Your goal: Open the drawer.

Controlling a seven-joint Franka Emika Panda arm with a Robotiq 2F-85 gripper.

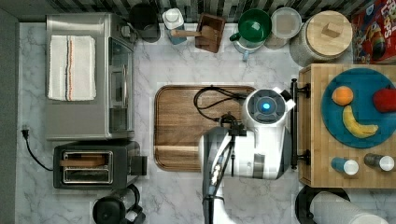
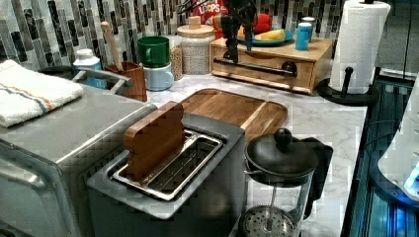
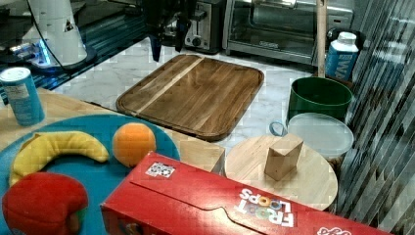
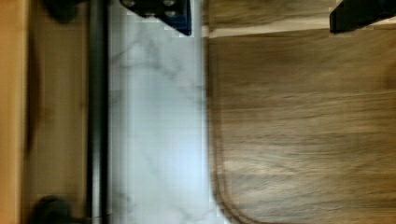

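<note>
The pincer (image 2: 240,40) hangs with its fingers spread and nothing between them. In the left view the two dark fingers (image 2: 231,47) point down, just in front of the drawer (image 2: 267,68) and above the left end of its long black bar handle (image 2: 257,65); whether a finger touches the bar cannot be told. In the wrist view one finger (image 4: 161,11) sits over the strip of marble surface (image 4: 154,121) next to the handle (image 4: 97,116), and the other finger (image 4: 362,14) sits over the walnut cutting board (image 4: 303,126), so the pincer straddles the gap between drawer front and board.

The drawer is shut, its front flush with the bamboo box that holds it. In the top view the white arm (image 1: 261,135) covers the space between the board (image 1: 180,126) and the handle (image 1: 294,126).

On top of the box, beyond the pincer in the left view, lies a blue plate (image 1: 343,121) with an orange (image 1: 342,95), a banana (image 1: 357,123) and a red apple (image 1: 385,100). In the right view the pincer (image 3: 166,41) hangs over the far edge of the board (image 3: 195,93), with the toaster (image 3: 208,22) behind it.
</note>
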